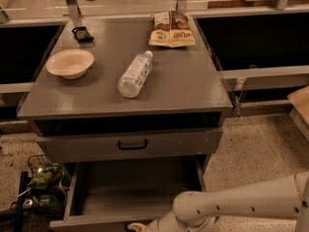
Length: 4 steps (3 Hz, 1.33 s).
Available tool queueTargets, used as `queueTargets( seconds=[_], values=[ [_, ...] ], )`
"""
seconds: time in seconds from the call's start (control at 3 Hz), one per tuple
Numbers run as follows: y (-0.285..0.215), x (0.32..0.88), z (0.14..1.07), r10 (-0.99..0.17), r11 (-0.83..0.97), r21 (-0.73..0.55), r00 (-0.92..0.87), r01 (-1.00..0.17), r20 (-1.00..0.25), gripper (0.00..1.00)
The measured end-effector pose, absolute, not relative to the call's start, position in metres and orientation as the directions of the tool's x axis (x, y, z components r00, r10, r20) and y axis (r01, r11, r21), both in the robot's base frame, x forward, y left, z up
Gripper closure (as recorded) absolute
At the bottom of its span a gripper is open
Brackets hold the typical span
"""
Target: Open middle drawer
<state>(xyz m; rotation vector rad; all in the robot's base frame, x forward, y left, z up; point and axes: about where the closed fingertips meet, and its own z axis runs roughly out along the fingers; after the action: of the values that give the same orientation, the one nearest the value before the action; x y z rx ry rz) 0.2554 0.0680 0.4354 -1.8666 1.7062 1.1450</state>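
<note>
The grey cabinet (120,100) has a closed shallow drawer (183,144) with a black pull handle (133,144) under its top. Below it the middle drawer (135,187) stands pulled out toward me, showing its plain grey inside. Its front and handle lie at the bottom edge, mostly out of view. My white arm (231,207) comes in from the lower right. My gripper (137,226) is at the front rim of the pulled-out drawer, at the bottom edge of the view, only partly visible.
On the cabinet top lie a clear plastic bottle (135,74), a white bowl (70,63), a snack bag (171,29) and a small black object (82,34). A wire basket with clutter (41,187) sits on the floor at the left. Dark counters flank the cabinet.
</note>
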Motion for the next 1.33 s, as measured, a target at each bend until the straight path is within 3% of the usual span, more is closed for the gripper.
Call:
queueTargets(
  seconds=[0.33, 1.33],
  values=[
    [0.086, 0.246, 0.431, -0.656, -0.242, 0.245, -0.028, -0.939, -0.754, 0.0],
    [0.079, 0.265, 0.414, -0.726, -0.181, 0.272, -0.058, -0.945, -0.685, 0.0]
  ],
)
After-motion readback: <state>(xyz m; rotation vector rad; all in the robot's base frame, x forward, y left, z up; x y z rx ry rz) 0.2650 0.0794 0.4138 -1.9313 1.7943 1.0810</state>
